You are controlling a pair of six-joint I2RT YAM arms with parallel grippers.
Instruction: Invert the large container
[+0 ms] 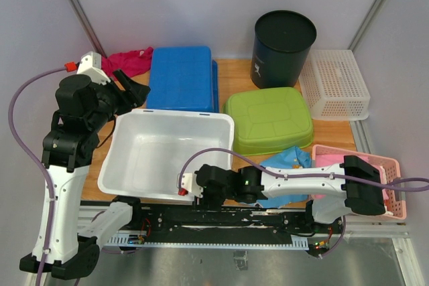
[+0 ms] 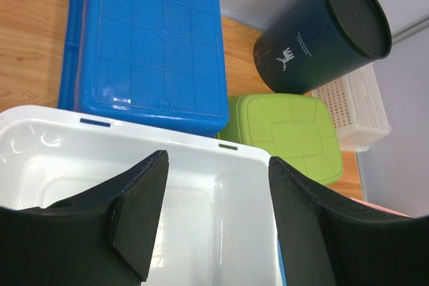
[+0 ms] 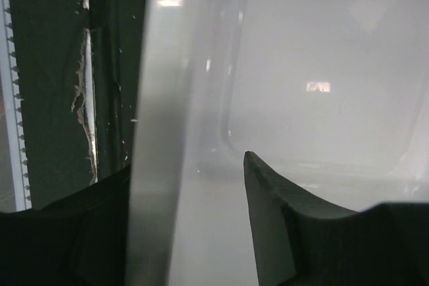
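Observation:
The large white tub (image 1: 127,140) stands upright and open-side up on the left front part of the table, and it looks empty. My left gripper (image 1: 136,92) hovers at its far left corner, open and empty; in the left wrist view its fingers (image 2: 218,160) frame the tub's far rim (image 2: 134,132). My right gripper (image 1: 193,191) is at the tub's near rim. In the right wrist view it (image 3: 186,165) straddles the near wall (image 3: 157,132), one finger outside and one inside (image 3: 268,212), with a gap left beside the inner finger.
An upside-down blue bin (image 1: 181,77) lies behind the tub and an upside-down green bin (image 1: 268,118) to its right. A black cylinder (image 1: 283,48) and a white basket (image 1: 334,84) stand at the back right. A pink basket (image 1: 392,165), a blue cloth (image 1: 288,160) and a magenta cloth (image 1: 131,60) are also on the table.

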